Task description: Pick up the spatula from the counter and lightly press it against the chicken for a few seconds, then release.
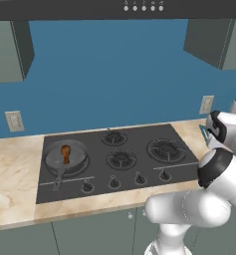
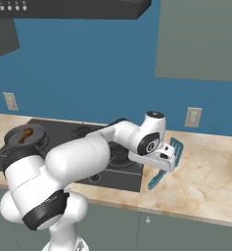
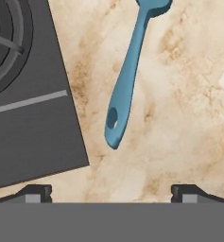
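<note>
Gripper [image 2: 165, 161] hovers over blue spatula [image 2: 155, 180] lying on marbled counter [image 2: 208, 179] (just right of stove [image 2: 121, 178]); pan [image 2: 38, 131] holding chicken [image 2: 25, 133] far left, well apart.

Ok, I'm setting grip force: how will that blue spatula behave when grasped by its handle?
The blue spatula looks slim and one-piece, so probably light and fairly stiff. Lying flat on the counter, it shouldn't roll. Its smooth, tapering handle may slip or pivot between the fingers.
</note>
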Controlling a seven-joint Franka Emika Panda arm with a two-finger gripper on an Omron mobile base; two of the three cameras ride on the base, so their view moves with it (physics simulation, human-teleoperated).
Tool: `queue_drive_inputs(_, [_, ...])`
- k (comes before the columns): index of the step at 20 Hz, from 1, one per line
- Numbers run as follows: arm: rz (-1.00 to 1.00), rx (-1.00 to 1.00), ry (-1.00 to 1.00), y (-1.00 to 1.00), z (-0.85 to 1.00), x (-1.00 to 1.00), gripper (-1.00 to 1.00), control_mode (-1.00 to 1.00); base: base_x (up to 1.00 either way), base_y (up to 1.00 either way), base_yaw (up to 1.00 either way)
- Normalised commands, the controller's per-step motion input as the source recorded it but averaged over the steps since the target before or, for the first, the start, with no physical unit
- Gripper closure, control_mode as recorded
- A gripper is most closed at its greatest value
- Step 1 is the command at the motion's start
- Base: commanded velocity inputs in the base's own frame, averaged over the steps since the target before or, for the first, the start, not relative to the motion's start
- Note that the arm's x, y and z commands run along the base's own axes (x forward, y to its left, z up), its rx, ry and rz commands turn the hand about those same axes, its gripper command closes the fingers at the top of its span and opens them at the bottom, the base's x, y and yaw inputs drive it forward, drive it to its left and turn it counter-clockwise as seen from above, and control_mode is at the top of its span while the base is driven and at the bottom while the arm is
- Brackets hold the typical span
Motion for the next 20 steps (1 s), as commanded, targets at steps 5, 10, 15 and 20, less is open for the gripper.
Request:
queue_drive_inputs(5, [0.00, 0.02, 0.00, -0.03, -0.15, 0.13, -1.00, -1.00, 0.00, 0.00, 0.00])
queue_drive_inputs(10, [0.00, 0.02, 0.00, -0.04, -0.14, 0.18, -1.00, -1.00, 0.00, 0.00, 0.00])
queue_drive_inputs(15, [0.00, 0.00, 0.01, -0.16, -0.18, 0.09, -1.00, -1.00, 0.00, 0.00, 0.00])
queue_drive_inputs(20, [0.00, 0.01, 0.01, -0.18, -0.17, 0.09, -1.00, -1.00, 0.00, 0.00, 0.00])
